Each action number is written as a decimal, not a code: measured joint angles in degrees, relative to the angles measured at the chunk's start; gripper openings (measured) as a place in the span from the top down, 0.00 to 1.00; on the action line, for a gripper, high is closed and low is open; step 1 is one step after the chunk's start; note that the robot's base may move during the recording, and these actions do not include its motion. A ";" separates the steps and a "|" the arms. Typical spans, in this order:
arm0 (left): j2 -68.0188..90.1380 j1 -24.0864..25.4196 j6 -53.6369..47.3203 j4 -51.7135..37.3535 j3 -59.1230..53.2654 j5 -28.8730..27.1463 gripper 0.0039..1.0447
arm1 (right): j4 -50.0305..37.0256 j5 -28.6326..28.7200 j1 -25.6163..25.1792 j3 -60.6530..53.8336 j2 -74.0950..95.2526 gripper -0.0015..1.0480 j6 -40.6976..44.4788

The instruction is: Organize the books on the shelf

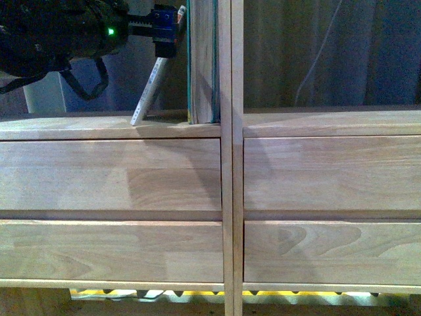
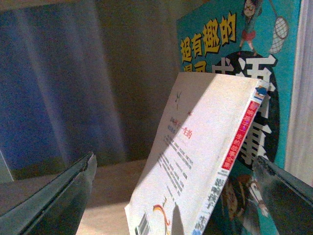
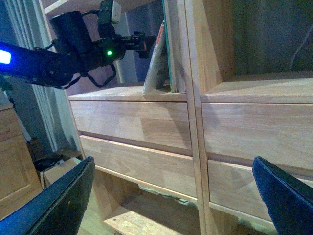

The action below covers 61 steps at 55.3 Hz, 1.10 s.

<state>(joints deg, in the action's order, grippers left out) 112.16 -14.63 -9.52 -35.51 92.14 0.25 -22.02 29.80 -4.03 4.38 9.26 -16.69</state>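
Light-wood shelving unit (image 1: pixel 118 178) with plain drawer fronts fills the front view, dim curtain behind its open compartments. On the left compartment's board, the thick teal-covered book (image 1: pixel 200 66) stands upright against the central double upright; the thin pale paperback with red-and-white spine (image 1: pixel 150 92) leans tilted, foot out on the board, top toward the teal book. Left end effector (image 1: pixel 172 26) sits at the paperback's top edge; in the left wrist view its two dark fingers (image 2: pixel 58 196) are spread wide either side of the paperback (image 2: pixel 195 161), released, not visibly pinching it. Right end effector (image 3: pixel 171 205) hangs low, well apart from the books, fingers spread, holding nothing. Risk, as judgement: the paperback's foot could slide forward on the smooth board and drop flat or off the front lip if pushed at the top only; a hard push could also jam its cover against the teal book (image 2: pixel 264 73) and bend it. Hard to make out: contact between finger and paperback top, hidden by the black arm in front view; top of the teal book is cut off; the wrist view is blurred low down.
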 joint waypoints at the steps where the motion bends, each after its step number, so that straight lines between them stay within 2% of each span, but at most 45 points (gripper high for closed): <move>1: -0.92 0.00 0.63 0.52 -0.98 -0.07 0.06 | 0.00 0.00 0.00 0.00 0.00 0.07 0.00; 13: -11.93 0.00 3.39 2.47 -14.51 0.13 0.06 | 0.00 0.00 0.00 0.00 0.00 0.07 0.00; 25: -30.58 2.01 8.46 8.83 -31.30 1.64 0.06 | 0.00 0.00 0.00 0.00 0.00 0.07 0.00; 30: -40.35 4.59 10.56 11.02 -39.28 3.21 0.06 | 0.00 0.00 0.00 0.00 0.00 0.07 0.00; 37: -55.76 10.93 14.27 16.37 -50.82 9.09 0.06 | 0.00 0.00 0.00 0.00 0.00 0.07 0.00; 39: -59.54 12.55 14.08 18.71 -52.96 9.07 0.08 | 0.00 0.00 0.00 0.00 0.00 0.07 0.00; 42: -67.21 14.10 12.39 25.29 -56.81 1.81 0.19 | 0.00 0.02 0.00 0.00 0.00 0.07 0.00; 46: -71.89 14.51 11.41 24.92 -60.83 -0.33 0.31 | 0.02 -0.09 0.00 0.00 0.00 0.07 0.04; 49: -73.55 14.51 10.84 23.76 -63.54 -0.26 0.40 | 7.13 -8.63 1.68 1.62 -0.72 0.13 3.67; 50: -74.27 14.49 10.71 23.21 -65.26 -0.17 0.45 | 12.66 -14.91 2.80 3.04 -1.14 0.17 5.81; 52: -74.97 14.49 10.56 22.56 -67.56 -0.24 0.52 | 18.64 -22.38 3.39 3.89 -1.60 0.23 9.33; 55: -76.02 14.51 10.38 21.86 -70.16 -0.26 0.60 | 22.56 -27.82 3.52 3.61 -2.10 0.32 11.87; 61: -78.62 14.51 10.21 20.48 -74.01 -0.22 0.78 | 23.28 -29.53 3.65 2.69 -2.84 0.48 14.45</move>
<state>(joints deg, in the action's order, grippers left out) 33.54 -0.12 0.69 -15.03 18.13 0.03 1.26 0.27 -0.38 7.07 6.42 -2.24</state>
